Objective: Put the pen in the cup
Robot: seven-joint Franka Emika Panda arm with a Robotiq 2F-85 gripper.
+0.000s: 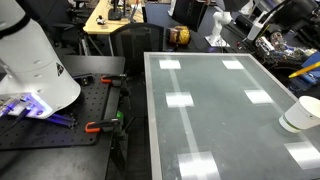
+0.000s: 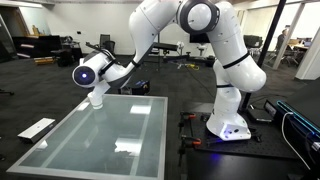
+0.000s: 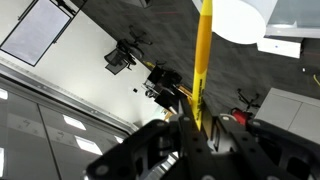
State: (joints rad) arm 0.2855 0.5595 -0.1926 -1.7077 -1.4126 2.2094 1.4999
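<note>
White links of your arm (image 2: 160, 25) start low at the left in an exterior view, where the wrist reaches out over the far left corner of the glass tabletop (image 2: 100, 140). From there they rise to a high bend and drop to the base (image 2: 228, 125) at the right. In the wrist view your end effector (image 3: 195, 132) is closed narrow on the pen (image 3: 203, 60), gripping its lower end. The yellow pen's long axis runs almost straight up the picture, away from the fingers. Its free end leaves the top edge just left of the white cup (image 3: 240, 20).
</note>
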